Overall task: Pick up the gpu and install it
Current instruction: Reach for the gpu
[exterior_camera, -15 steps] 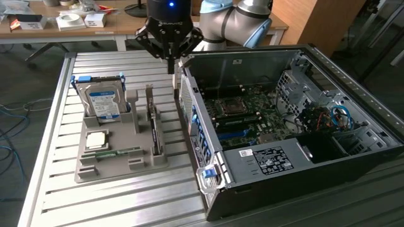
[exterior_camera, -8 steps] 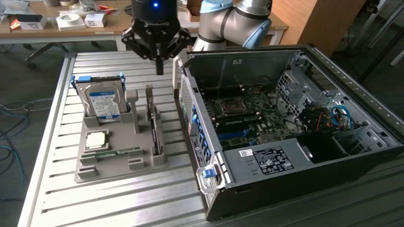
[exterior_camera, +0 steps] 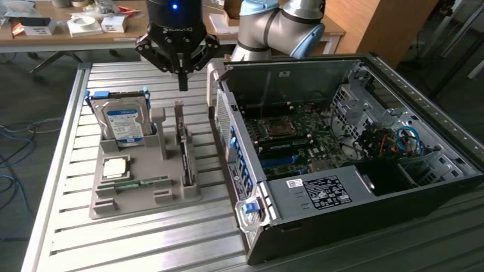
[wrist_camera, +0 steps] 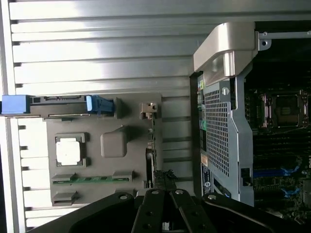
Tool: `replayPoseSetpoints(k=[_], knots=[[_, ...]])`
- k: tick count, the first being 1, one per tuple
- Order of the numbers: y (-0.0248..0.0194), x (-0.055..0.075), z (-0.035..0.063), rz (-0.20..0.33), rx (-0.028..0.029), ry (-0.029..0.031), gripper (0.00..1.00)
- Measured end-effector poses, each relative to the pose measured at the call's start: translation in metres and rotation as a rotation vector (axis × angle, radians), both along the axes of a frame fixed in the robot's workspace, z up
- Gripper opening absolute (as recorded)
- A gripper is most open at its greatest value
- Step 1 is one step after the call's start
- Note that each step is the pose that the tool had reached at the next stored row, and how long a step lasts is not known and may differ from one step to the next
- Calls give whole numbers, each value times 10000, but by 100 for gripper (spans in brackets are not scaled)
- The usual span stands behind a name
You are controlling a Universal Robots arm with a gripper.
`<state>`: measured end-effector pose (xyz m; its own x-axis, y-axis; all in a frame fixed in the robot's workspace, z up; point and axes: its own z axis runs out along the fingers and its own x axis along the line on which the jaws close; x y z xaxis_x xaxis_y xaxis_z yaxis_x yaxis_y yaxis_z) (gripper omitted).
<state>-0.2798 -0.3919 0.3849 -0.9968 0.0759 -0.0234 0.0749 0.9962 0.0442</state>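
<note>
The gpu (exterior_camera: 183, 152) is a thin card standing on its long edge in a slot of the grey holder (exterior_camera: 144, 203); the wrist view looks down on the gpu (wrist_camera: 151, 145) as a narrow dark line. My gripper (exterior_camera: 182, 85) hangs above the far end of the card, fingers pointing down, shut with nothing between them and well clear of the card. In the wrist view the shut gripper (wrist_camera: 163, 195) sits over the card's end.
The holder also carries a silver hard drive (exterior_camera: 123, 122) with a blue label, a processor chip (exterior_camera: 115, 168) and a green memory stick (exterior_camera: 140, 183). An open computer case (exterior_camera: 318, 195) lies at the exterior view's right, motherboard (exterior_camera: 291, 136) exposed. All rest on a slatted metal table (exterior_camera: 113, 243).
</note>
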Motion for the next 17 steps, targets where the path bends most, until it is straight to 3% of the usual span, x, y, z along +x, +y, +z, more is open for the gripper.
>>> replayPoseSetpoints(k=[5,12,17], knots=[[-4,-2,1,-2,-1,3,11],[-64,-15,-1,-1,-1,1,11],[-66,-16,-1,-1,-1,1,11]])
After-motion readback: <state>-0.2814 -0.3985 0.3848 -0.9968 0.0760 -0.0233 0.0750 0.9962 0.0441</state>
